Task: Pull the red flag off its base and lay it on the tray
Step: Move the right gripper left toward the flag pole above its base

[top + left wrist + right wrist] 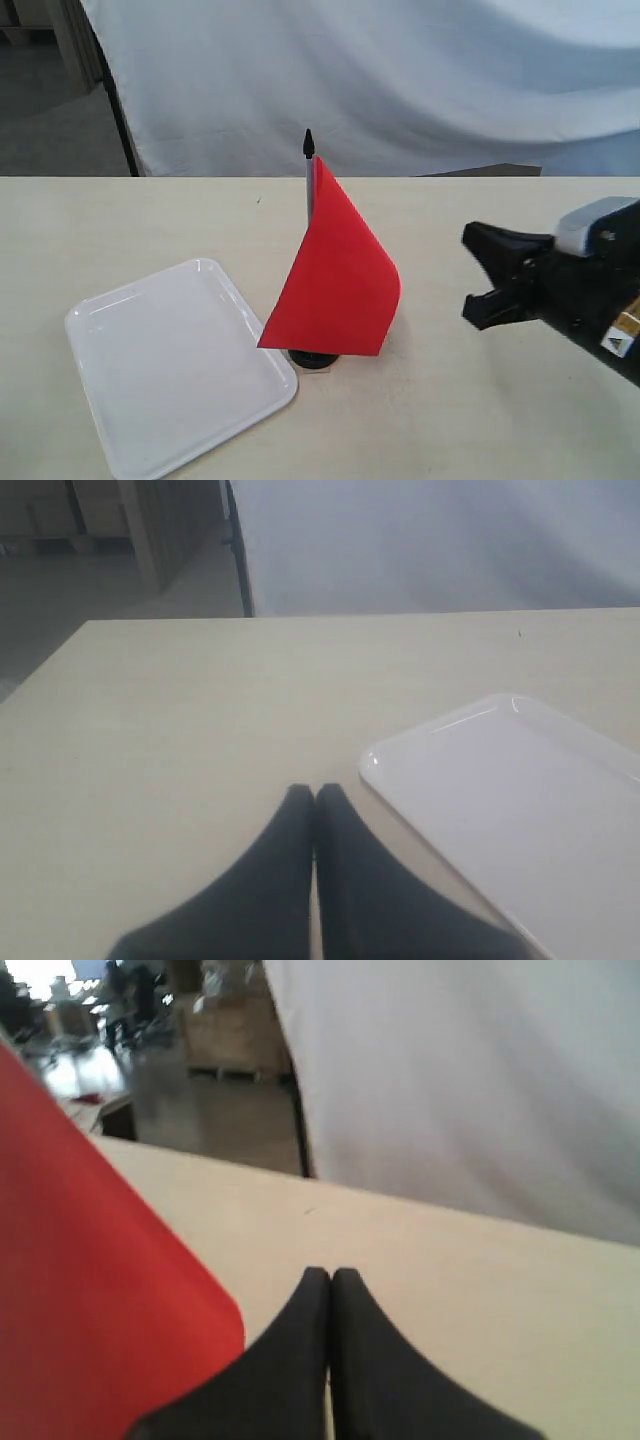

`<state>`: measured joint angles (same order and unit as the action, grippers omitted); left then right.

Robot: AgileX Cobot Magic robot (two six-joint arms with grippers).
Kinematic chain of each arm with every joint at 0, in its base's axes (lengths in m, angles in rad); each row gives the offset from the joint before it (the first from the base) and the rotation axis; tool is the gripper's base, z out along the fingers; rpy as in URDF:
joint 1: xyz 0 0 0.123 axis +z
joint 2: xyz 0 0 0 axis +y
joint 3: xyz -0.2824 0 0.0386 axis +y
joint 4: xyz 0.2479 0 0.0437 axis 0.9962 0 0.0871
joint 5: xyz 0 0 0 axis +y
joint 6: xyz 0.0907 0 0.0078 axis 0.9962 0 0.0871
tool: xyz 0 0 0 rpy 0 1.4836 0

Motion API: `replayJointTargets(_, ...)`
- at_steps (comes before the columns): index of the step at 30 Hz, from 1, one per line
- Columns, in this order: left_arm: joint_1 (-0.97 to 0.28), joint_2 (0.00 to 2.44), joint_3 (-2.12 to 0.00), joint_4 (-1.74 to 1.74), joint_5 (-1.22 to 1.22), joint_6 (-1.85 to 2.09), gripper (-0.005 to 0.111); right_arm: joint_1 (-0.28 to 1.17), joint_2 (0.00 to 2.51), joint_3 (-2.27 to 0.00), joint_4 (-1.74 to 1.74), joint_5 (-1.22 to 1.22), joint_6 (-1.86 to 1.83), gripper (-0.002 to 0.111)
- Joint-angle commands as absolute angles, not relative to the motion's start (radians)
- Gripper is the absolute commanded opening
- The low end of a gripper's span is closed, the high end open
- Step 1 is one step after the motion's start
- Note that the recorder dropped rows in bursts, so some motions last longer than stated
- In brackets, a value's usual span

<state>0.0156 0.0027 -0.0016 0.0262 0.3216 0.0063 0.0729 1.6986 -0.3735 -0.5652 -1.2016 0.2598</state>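
red flag (pixel 335 275) stands in its base (pixel 312 359) mid-table (pixel 470 410), just beside the tray (pixel 150 390) by the front left corner, so nothing is done yet. left gripper (pixel 315 792) is pinched closed and empty. right gripper (pixel 466 275) is near the flag; it is closed.

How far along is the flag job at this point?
Nothing is done yet: the flag stands in its base and the tray holds nothing. In hand: the right gripper, shut, is beside the flag, not touching it. Remaining: grasp the flag, pull it off, lay it on the tray.

Tapered matte-black right claw (pixel 330 1278), pale grey-blue wrist cap (pixel 592 224), small white-and-yellow triangle-marked label (pixel 618 340).
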Motion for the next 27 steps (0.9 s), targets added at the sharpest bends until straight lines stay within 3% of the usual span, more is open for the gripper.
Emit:
replayJointTargets(1,0.012,0.0,0.0,0.031,0.324,0.0,0.0,0.072,1.95,-0.565,-0.872,-1.204,0.262,-0.001)
replayJointTargets(12,0.012,0.0,0.0,0.031,0.324,0.0,0.0,0.094,2.242,-0.992,-1.424,-1.2,0.681,-0.001)
replayJointTargets(24,0.012,0.0,0.0,0.031,0.324,0.0,0.0,0.144,2.273,-1.022,-1.427,-1.204,0.641,0.0)
replayJointTargets(27,0.012,0.0,0.0,0.031,0.324,0.0,0.0,0.144,2.273,-1.022,-1.404,-1.204,0.641,0.01)
